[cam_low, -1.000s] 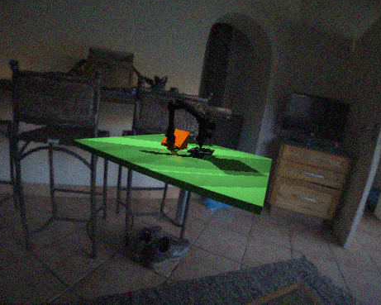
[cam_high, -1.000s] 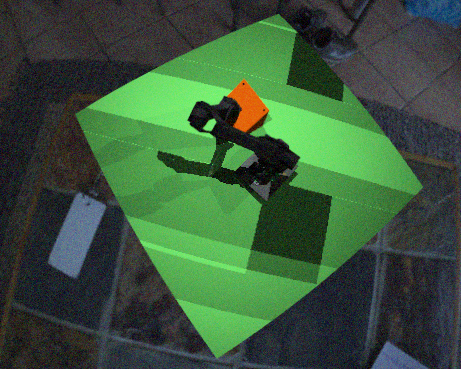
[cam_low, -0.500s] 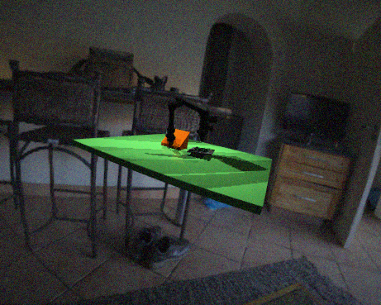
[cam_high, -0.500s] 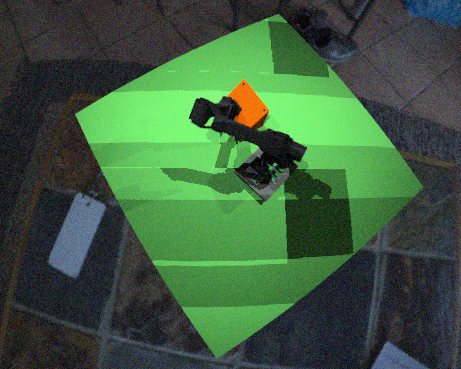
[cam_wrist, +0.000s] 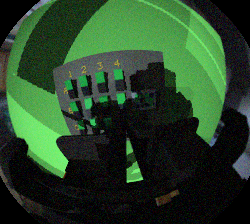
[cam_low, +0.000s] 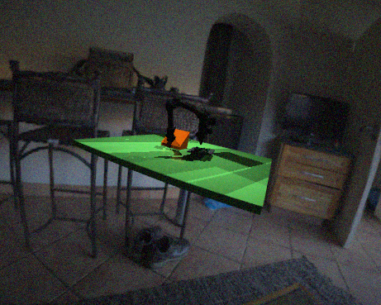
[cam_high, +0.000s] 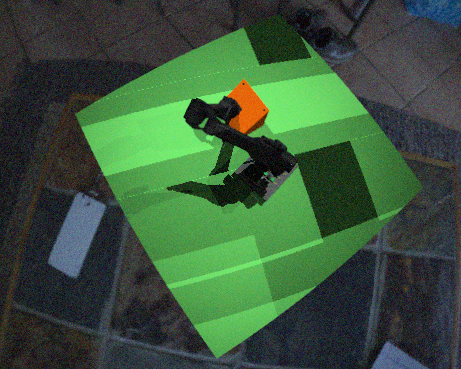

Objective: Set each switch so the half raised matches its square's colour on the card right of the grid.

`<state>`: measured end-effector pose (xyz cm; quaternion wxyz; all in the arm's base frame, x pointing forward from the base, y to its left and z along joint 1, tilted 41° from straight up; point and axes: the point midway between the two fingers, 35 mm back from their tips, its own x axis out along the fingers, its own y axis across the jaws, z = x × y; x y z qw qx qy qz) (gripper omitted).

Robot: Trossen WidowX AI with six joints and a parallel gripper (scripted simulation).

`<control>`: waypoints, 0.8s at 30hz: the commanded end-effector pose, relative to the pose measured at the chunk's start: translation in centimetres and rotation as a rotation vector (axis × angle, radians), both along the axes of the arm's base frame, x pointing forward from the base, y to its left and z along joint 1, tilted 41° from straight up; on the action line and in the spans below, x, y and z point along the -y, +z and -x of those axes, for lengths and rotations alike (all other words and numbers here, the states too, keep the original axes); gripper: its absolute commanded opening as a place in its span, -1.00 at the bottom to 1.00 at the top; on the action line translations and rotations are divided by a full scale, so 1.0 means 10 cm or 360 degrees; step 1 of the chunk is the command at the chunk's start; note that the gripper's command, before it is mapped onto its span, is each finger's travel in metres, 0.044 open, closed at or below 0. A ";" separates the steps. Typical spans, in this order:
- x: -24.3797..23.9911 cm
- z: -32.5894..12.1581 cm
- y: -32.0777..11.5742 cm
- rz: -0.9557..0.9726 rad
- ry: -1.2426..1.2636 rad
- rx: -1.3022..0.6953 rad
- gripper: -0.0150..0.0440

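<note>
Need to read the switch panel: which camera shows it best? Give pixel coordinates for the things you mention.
The wrist view: it shows the switch panel (cam_high: pixel 273 193) (cam_wrist: pixel 145 59) with numbered columns and green switch halves. Top shows only its edges past the arm (cam_high: pixel 229 134); exterior, a dark, unreadable patch.

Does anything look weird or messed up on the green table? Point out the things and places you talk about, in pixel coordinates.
Nothing looks spilled or broken. The orange block (cam_high: pixel 251 106) (cam_low: pixel 182 138) sits turned, one corner toward the top view's upper edge. Dark shadows hide part of the switch panel (cam_wrist: pixel 140 59).
</note>
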<state>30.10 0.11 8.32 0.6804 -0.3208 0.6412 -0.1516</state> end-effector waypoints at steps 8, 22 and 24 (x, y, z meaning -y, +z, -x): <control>0.12 0.00 -0.14 0.0011 0.0013 -0.0001 -0.49; 0.21 -0.01 -0.24 0.0012 0.0013 0.0000 -0.49; 0.21 -0.01 -0.24 0.0012 0.0013 0.0000 -0.49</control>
